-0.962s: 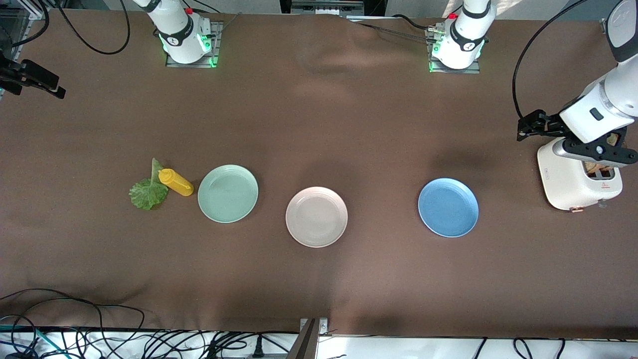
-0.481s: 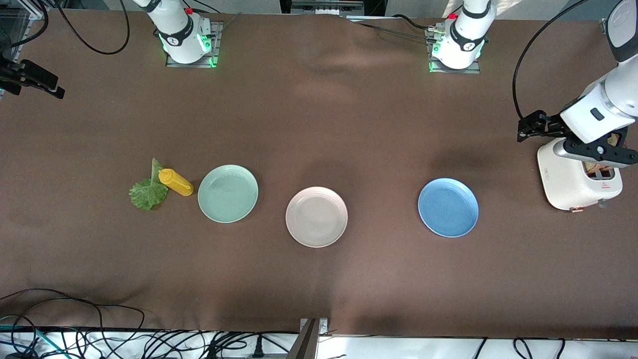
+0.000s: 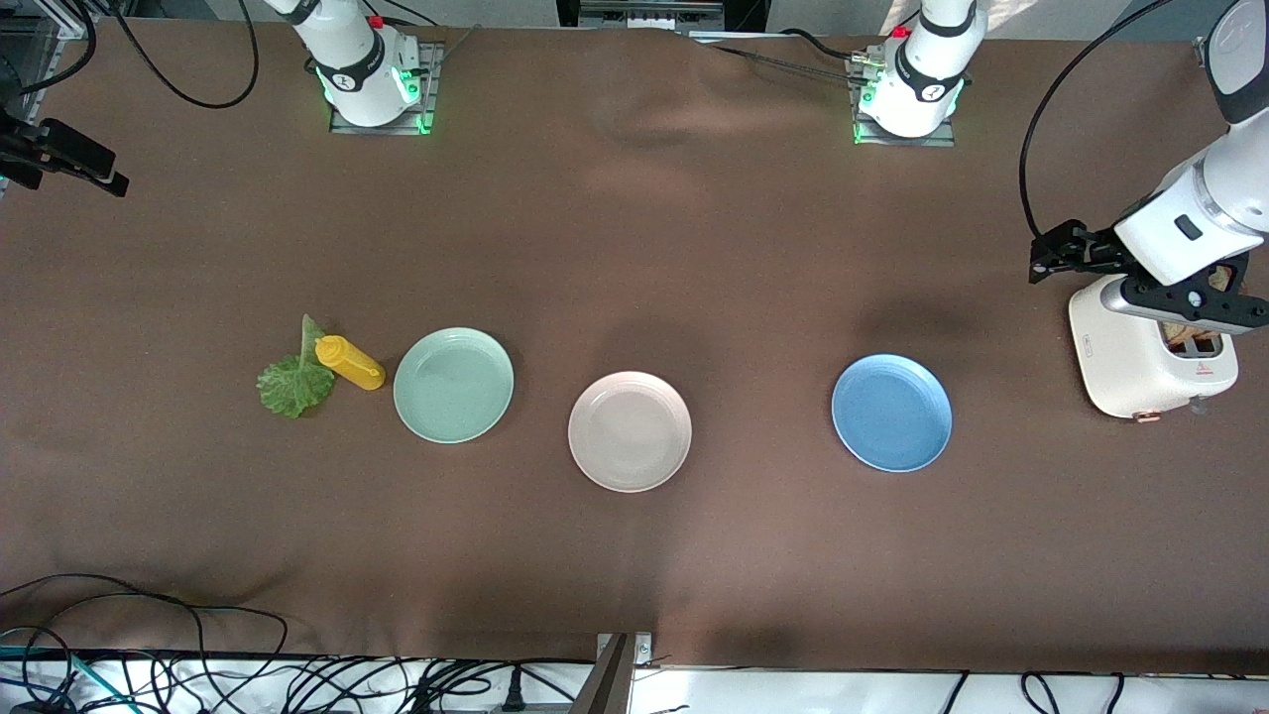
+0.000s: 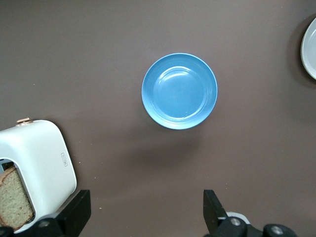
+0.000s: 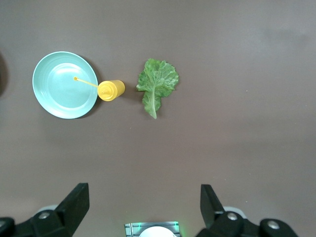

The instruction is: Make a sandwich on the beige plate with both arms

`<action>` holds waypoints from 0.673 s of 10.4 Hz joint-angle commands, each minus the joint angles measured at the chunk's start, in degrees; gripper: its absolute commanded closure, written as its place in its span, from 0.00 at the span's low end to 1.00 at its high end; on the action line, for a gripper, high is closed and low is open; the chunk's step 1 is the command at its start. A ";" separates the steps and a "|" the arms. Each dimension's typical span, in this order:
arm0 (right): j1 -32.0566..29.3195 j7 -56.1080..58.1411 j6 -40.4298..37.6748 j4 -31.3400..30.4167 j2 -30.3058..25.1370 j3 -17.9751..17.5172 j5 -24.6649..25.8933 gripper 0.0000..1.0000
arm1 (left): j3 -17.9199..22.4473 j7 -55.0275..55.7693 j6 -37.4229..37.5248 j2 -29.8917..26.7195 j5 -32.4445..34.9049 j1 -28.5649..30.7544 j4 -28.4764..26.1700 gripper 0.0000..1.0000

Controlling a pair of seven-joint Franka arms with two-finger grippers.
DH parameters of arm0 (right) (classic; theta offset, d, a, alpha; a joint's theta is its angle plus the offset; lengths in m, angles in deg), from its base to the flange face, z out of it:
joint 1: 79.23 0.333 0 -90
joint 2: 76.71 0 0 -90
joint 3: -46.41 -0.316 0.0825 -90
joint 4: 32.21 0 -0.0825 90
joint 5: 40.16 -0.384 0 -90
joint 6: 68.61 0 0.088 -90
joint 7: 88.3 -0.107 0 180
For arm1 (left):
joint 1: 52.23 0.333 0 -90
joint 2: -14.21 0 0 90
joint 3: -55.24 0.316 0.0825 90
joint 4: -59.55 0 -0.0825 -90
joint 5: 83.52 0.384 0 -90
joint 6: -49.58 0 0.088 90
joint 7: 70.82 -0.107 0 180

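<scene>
The beige plate (image 3: 630, 431) (image 4: 311, 49) lies bare mid-table between a mint-green plate (image 3: 453, 385) (image 5: 64, 85) and a blue plate (image 3: 891, 413) (image 4: 179, 91). A brown bread slice (image 4: 12, 197) (image 3: 1195, 337) stands in a white toaster (image 3: 1140, 362) (image 4: 42, 163) at the left arm's end. A green lettuce leaf (image 3: 294, 382) (image 5: 157, 85) lies flat on the cloth at the right arm's end. My left gripper (image 4: 146, 207) (image 3: 1190, 302) hangs open and empty high over the cloth beside the toaster. My right gripper (image 5: 143, 205) is open and empty, high over the cloth.
A yellow squeeze bottle (image 3: 349, 362) (image 5: 110, 90) lies between the lettuce and the mint-green plate, its nozzle reaching over the plate's edge. The arm bases (image 3: 369, 89) (image 3: 907, 99) stand at the table's edge farthest from the front camera. Cables trail along the edge nearest it.
</scene>
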 commanded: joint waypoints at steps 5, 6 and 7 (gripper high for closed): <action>-0.56 -0.18 -0.34 1.19 0.46 -0.09 -1.24 0.00 | 0.15 -0.08 0.05 1.00 -0.90 -0.10 0.96 0.00; -0.56 -0.18 -0.34 1.19 0.46 -0.09 -1.32 0.00 | 0.15 -0.08 0.05 1.35 -0.81 -0.10 0.96 0.00; -0.56 -0.18 -0.34 1.19 0.46 -0.09 -1.32 0.00 | 0.15 -0.08 0.05 1.35 -0.81 -0.28 0.96 0.00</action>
